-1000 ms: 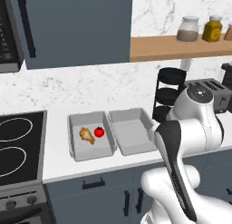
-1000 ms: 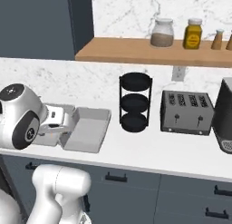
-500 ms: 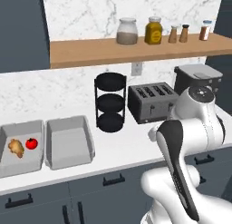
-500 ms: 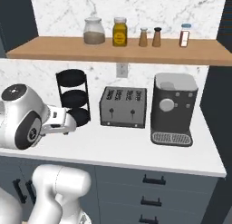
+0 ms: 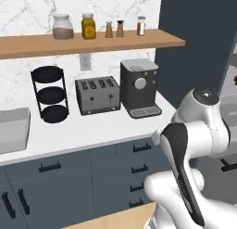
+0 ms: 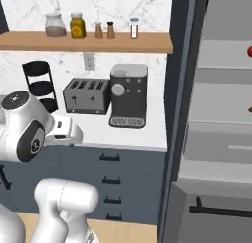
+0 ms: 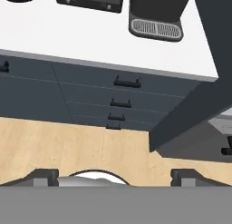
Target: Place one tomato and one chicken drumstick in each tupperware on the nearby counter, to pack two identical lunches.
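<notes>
On the wooden shelf (image 5: 92,41) two jars (image 5: 63,27) and three small shakers (image 5: 109,29) are counted. On the worktop (image 5: 88,130) one toaster (image 5: 97,94) with four slots, one coffee machine (image 5: 139,87), one black three-tier rack (image 5: 50,94) and the edge of one grey tupperware (image 5: 13,129) are seen. One red item (image 6: 249,51), cut off by the frame edge, is counted in the open fridge (image 6: 216,114)
</notes>
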You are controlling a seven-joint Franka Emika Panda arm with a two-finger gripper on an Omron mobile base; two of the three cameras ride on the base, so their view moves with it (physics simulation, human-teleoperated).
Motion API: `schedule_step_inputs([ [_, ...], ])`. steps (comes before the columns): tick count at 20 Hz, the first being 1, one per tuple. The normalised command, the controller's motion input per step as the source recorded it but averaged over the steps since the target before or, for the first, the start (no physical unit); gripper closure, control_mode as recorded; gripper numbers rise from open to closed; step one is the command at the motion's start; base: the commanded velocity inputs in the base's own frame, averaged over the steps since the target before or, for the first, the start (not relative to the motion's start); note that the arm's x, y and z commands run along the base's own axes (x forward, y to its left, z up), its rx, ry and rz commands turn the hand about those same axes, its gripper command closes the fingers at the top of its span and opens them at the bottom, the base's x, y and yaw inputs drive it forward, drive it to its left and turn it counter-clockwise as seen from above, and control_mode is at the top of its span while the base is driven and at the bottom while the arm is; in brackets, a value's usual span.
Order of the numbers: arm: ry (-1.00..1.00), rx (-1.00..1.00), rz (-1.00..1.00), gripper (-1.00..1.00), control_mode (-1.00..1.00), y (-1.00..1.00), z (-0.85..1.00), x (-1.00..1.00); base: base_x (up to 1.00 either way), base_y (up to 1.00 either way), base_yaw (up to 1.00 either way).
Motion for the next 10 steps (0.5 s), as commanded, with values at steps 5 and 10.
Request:
schedule_step_inputs([
  [5, 0.0, 0.0, 0.0, -1.0, 1.0, 0.0, 0.0, 0.0, -0.02, -1.0, -0.05],
  [10, 0.0, 0.0, 0.0, -1.0, 1.0, 0.0, 0.0, 0.0, 0.16, -1.0, 0.0],
])
